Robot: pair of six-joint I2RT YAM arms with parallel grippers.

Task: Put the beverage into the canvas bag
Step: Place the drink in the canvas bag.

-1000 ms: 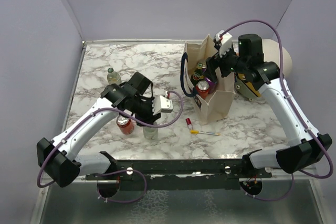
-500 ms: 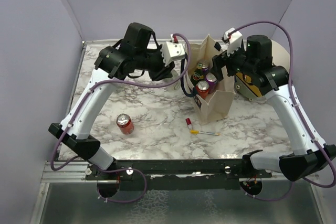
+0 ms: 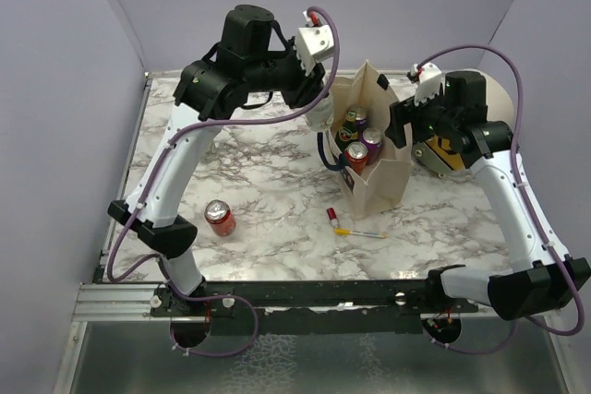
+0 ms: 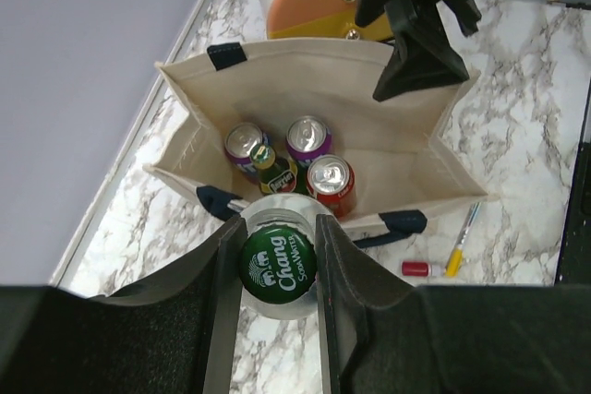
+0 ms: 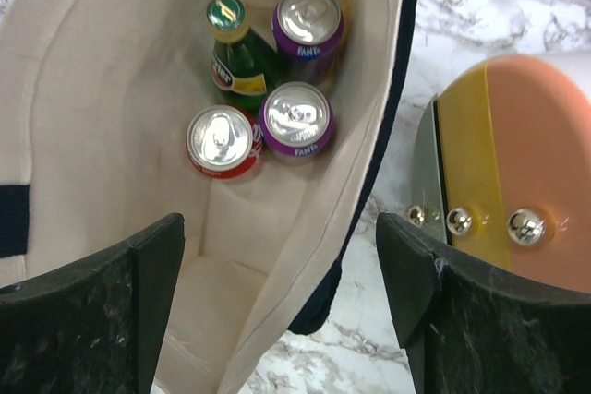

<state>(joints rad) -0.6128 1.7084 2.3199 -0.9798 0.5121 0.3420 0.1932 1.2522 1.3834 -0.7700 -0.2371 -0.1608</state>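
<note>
The beverage is a clear glass bottle [image 4: 278, 262] with a green Chang soda water cap, and my left gripper [image 4: 279, 228] is shut on its neck. It hangs above the near-left rim of the canvas bag [image 4: 388, 149]. From above, the left gripper [image 3: 314, 106] and bottle [image 3: 325, 120] sit high at the left edge of the bag [image 3: 380, 186]. The bag [image 5: 111, 89] holds two purple Fanta cans, a red can and a green bottle. My right gripper [image 5: 277, 237] is open and straddles the bag's right wall without pinching it; from above, this gripper [image 3: 399, 126] is at the bag's right side.
A red can [image 3: 220, 218] stands on the marble table's front left. A small red marker [image 3: 332, 216] and a yellow pen [image 3: 362, 233] lie in front of the bag. A cream-and-orange cylindrical container [image 3: 494, 99] lies to the right of the bag, close to my right arm.
My left arm lifted the bottle from the front of the table, swung it up and back, then right to the bag's left rim. My right gripper drew back from over the bag's middle to its right wall.
</note>
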